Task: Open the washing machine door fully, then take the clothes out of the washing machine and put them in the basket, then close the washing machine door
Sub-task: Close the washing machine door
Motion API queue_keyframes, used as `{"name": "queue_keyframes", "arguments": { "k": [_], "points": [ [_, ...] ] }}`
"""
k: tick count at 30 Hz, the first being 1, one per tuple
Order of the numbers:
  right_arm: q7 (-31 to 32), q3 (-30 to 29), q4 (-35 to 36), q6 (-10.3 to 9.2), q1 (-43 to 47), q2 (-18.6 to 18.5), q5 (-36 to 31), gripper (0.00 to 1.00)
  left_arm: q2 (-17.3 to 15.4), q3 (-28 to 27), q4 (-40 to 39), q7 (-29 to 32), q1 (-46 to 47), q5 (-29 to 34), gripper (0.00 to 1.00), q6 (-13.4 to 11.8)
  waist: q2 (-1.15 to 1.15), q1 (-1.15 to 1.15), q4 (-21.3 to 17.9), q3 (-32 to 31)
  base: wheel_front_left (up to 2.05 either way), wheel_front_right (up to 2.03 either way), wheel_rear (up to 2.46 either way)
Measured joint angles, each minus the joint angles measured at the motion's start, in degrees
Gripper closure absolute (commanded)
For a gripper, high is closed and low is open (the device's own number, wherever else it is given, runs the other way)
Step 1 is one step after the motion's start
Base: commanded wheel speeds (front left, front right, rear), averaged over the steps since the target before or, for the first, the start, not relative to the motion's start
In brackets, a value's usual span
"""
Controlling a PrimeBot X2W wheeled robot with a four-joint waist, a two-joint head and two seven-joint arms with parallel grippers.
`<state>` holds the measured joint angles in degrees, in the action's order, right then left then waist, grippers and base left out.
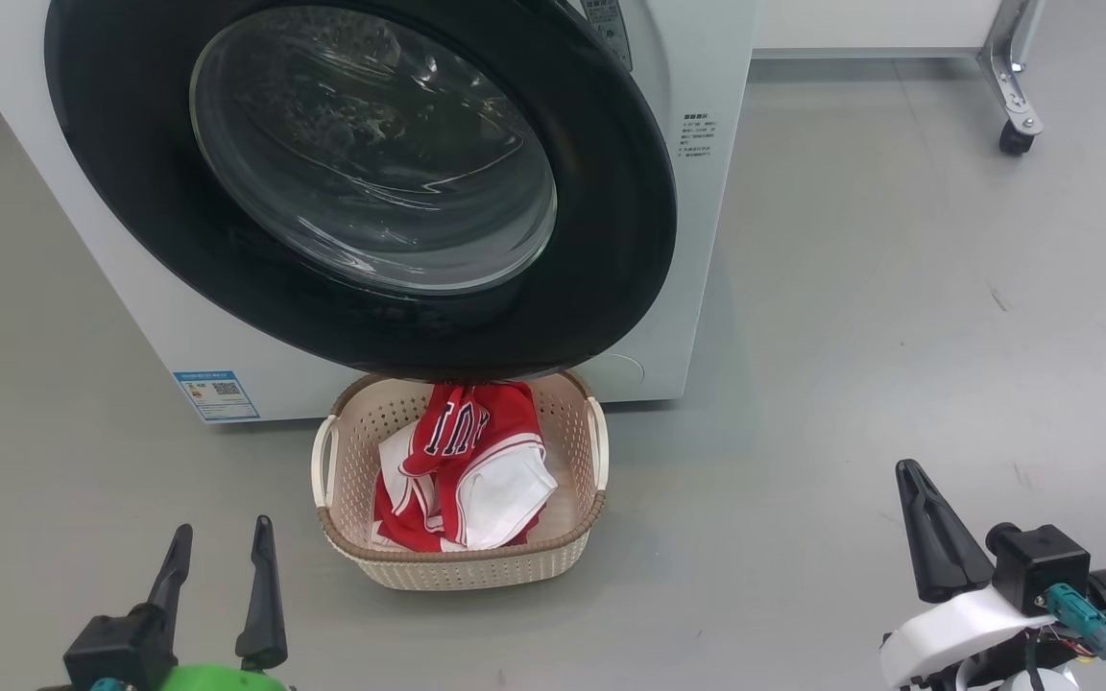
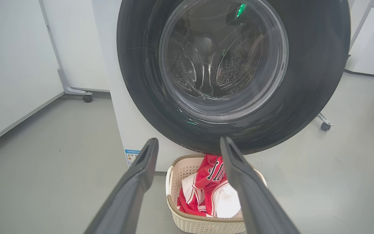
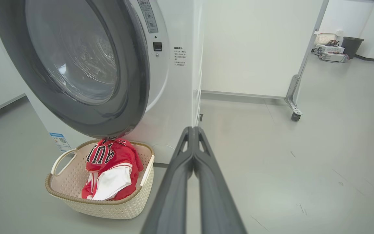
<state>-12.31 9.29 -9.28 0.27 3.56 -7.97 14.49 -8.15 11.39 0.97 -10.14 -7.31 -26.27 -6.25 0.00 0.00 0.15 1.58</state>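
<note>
- Here we are, and the basket [image 1: 462, 566] is our marker: it sits on the floor with the clothes [image 1: 462, 470] heaped inside, red and white folds rising above the far rim.
- Directly behind the basket stands the washing machine [image 1: 697, 240], and the washing machine door [image 1: 361, 182] hangs above the basket's far rim, its black ring overlapping that edge in the head view.
- We judge the basket was parked that close so garments drop straight down from the opening, a short carry.
- The door stands swung out from the machine's front. We can see the latch hasn't caught.
- On the near left of the basket, our left gripper [image 1: 223, 526] points toward the machine with jaws spread wide, holding nothing.
- Well off to the basket's right, our right gripper [image 3: 193, 131] has its jaws pressed tip to tip, nothing between them, a slim shape suited to pushing.
- Through the glass we see bare drum, no red, so unloading looks finished to us.
</note>
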Motion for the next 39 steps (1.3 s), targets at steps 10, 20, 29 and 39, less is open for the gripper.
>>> {"name": "queue_keyframes", "arguments": {
  "k": [10,20,29,39],
  "points": [
    [0.46,-0.60,0.67,-0.42,0.41,-0.18,0.05,1.00,0.04,0.20,-0.93,0.52,-0.01,0.83,0.00,-0.01,0.00,0.00,0.31,0.71,0.00,0.00,0.00],
    [1.02,-1.74,0.49,-0.43,-1.04,-1.40,0.16,1.00,0.27,1.05,-1.72,0.56,0.10,2.04,0.00,-0.02,0.00,0.00,1.37,2.90,0.00,0.00,0.00],
    [2.20,-2.87,-1.92,-0.37,-7.29,-2.81,0.19,1.00,1.02,1.93,-2.50,0.75,1.43,3.21,0.00,-0.04,0.00,0.00,2.97,5.61,0.00,0.00,0.00],
    [3.52,-3.82,-5.61,0.15,-17.25,-4.09,0.55,1.00,1.33,2.79,-3.02,0.76,3.85,3.82,0.00,-0.10,0.00,0.00,4.91,8.82,0.00,0.00,0.00]
  ]
}}
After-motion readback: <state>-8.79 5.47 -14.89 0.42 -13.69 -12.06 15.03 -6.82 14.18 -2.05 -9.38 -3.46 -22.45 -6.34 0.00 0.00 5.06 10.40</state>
